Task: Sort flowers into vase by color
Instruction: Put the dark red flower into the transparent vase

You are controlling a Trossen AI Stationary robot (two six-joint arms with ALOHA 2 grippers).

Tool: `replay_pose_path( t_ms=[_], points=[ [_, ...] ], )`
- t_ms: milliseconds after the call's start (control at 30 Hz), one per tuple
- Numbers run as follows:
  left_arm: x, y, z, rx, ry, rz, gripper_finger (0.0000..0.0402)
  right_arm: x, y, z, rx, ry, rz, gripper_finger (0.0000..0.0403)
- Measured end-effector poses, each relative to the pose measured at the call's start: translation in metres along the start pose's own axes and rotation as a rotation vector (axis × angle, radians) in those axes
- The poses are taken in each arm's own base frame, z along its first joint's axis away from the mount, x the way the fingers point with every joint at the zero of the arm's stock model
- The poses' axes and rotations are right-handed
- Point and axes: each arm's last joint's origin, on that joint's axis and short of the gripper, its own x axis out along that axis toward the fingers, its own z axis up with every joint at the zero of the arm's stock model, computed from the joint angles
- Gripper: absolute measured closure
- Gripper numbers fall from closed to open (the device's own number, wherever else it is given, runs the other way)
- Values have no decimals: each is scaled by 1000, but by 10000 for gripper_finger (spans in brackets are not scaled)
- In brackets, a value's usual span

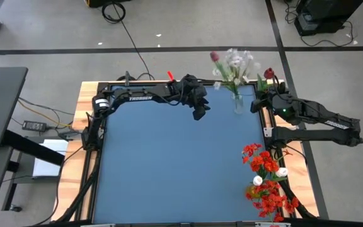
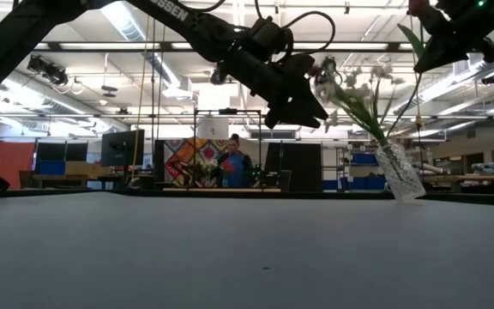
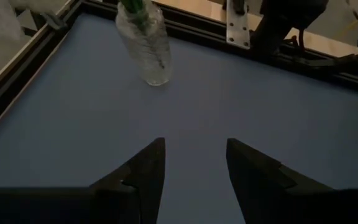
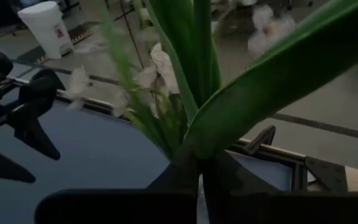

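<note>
High view: the clear glass vase [image 1: 238,101] stands near the far right corner of the blue-topped table [image 1: 169,170], already holding pale white blossoms [image 1: 235,63] and a pink bud [image 1: 215,57], which lean out beyond the far edge. The right gripper [image 1: 265,88] hangs just beside the vase at the right edge, its fingers pinched tight on the green stem of a dark red bud [image 1: 269,74]; it seems to be held upright there so the stem can go down into the vase's mouth. The left gripper [image 1: 198,112] hovers over the far middle of the table, jaws spread and empty, likely waiting clear of the vase. A heap of bright red flowers [image 1: 268,183] with a few white buds lies along the right edge toward the near corner, not yet sorted. In the right wrist view leaves fill the frame, so the stem's tip and the vase's mouth are hidden; whether the stem has entered is hard to tell.
</note>
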Motion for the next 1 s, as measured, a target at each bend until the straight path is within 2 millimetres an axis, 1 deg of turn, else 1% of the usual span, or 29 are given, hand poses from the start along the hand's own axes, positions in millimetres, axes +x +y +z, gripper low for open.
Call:
replay_pose_path(
  t_ms=[100,300,433,633,800,1000],
  points=[
    [0,0,0,-1,2,0,225,-1,0,0,-1,9,12,391],
    [0,-1,1,0,-6,-3,225,-9,-5,8,-14,17,2,391],
    [0,-1,9,28,-90,-6,225,-14,-9,12,-33,19,-26,391],
    [-3,-2,23,25,-229,-17,225,-14,-10,10,-45,25,-48,391],
    [-4,-2,26,30,-259,-1,225,-16,-14,9,-25,24,-65,391],
    [-5,-1,28,39,-281,7,225,-19,-24,0,-11,87,-119,391]
  ],
)
